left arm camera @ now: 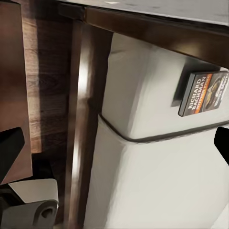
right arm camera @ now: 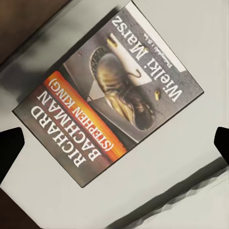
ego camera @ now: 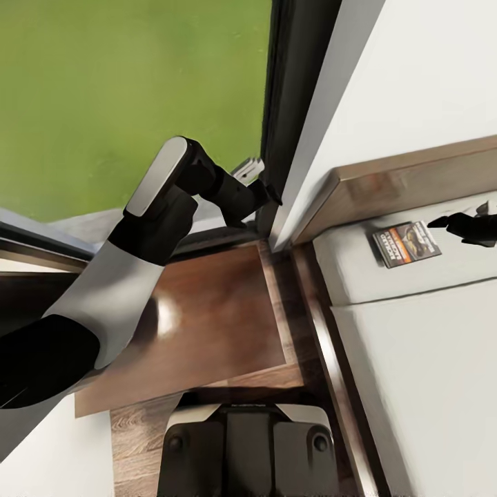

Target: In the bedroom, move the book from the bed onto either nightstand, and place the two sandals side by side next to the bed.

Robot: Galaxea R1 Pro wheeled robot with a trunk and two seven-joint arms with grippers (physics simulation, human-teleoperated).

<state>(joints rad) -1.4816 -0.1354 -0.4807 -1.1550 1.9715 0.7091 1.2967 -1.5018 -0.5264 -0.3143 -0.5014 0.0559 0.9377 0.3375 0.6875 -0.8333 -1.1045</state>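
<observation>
The book lies flat on the bed beside the headboard. Right gripper hovers spread above it; pinching the thin cover risks slippage. Left gripper: open and empty.

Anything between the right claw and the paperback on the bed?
No. In the head view, only bare pale mattress separates the right claw from the small dark paperback book.
</observation>
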